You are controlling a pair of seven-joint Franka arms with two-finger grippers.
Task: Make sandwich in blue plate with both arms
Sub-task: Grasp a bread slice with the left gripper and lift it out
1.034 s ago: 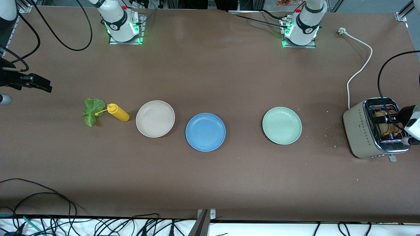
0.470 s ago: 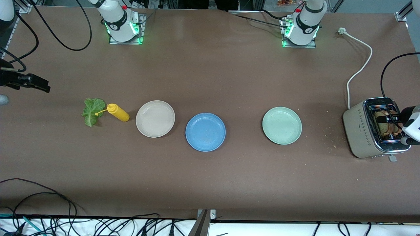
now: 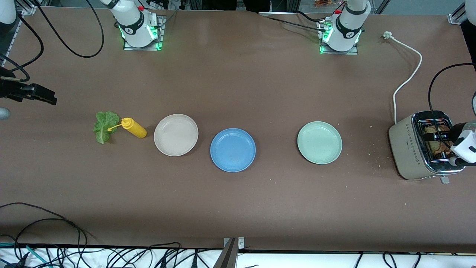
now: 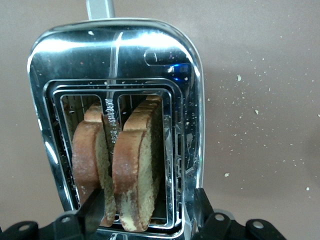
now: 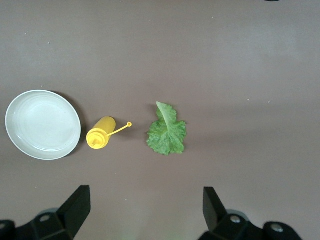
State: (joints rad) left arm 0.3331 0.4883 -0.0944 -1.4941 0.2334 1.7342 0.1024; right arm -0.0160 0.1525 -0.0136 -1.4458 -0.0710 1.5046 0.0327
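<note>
Two toasted bread slices (image 4: pixel 135 170) stand in the slots of a chrome toaster (image 4: pixel 190 100) at the left arm's end of the table (image 3: pixel 412 149). My left gripper (image 4: pixel 150 215) is open just above the toaster (image 3: pixel 444 140). One finger is between the two slices and the other is over the toaster's outer rim, so they straddle one slice. The lettuce leaf (image 3: pixel 104 126) lies flat at the right arm's end, also in the right wrist view (image 5: pixel 167 132). My right gripper (image 5: pixel 144 210) is open and empty, up in the air over that end (image 3: pixel 37 95). The blue plate (image 3: pixel 232 149) is empty mid-table.
A yellow squeeze bottle (image 3: pixel 134 127) stands between the lettuce and a beige plate (image 3: pixel 176 134). A pale green plate (image 3: pixel 319 142) sits between the blue plate and the toaster. The toaster's white cord (image 3: pixel 407 78) runs toward the arm bases. Crumbs lie around the toaster.
My left gripper has shifted a little over the toaster's slots and come closer to the bread. My right gripper has held almost still.
</note>
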